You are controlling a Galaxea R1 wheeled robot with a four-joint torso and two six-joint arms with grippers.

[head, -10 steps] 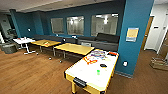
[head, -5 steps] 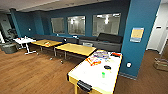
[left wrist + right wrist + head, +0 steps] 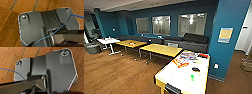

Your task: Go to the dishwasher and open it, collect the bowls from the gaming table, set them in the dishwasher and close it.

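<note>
The robot is in a lounge with a wood floor [image 3: 116, 75] and is driving, by the look of it, toward the gaming table [image 3: 184, 75] — the long white-topped table with yellow sides and a black slot at its near end, low and right of centre in the head view. Several small things lie on its white top: an orange-red item [image 3: 182, 65] toward the far half, a dark item [image 3: 195, 69] nearer, a small green item [image 3: 192, 77] nearer again, and a colourful cluster [image 3: 189, 55] at the far end. They are too blurred to say which of them are bowls. Beyond the gaming table's far end stand two yellow-topped tables [image 3: 161, 49] with a dark sofa [image 3: 189, 41] along the blue wall behind them; a blue pillar [image 3: 227, 37] rises just beside the gaming table's far right corner. The dishwasher is not in sight from here. Both wrist views look down on the wood floor past the robot's own dark plates, so whether either gripper is spread or pressed together cannot be told. To do this step well, a judgement only: the base should line up along a long side of the gaming table rather than its slotted end, stop close without bumping the yellow side, stay clear of the pillar — and keep the arms tucked until the bowls can be made out.
</note>
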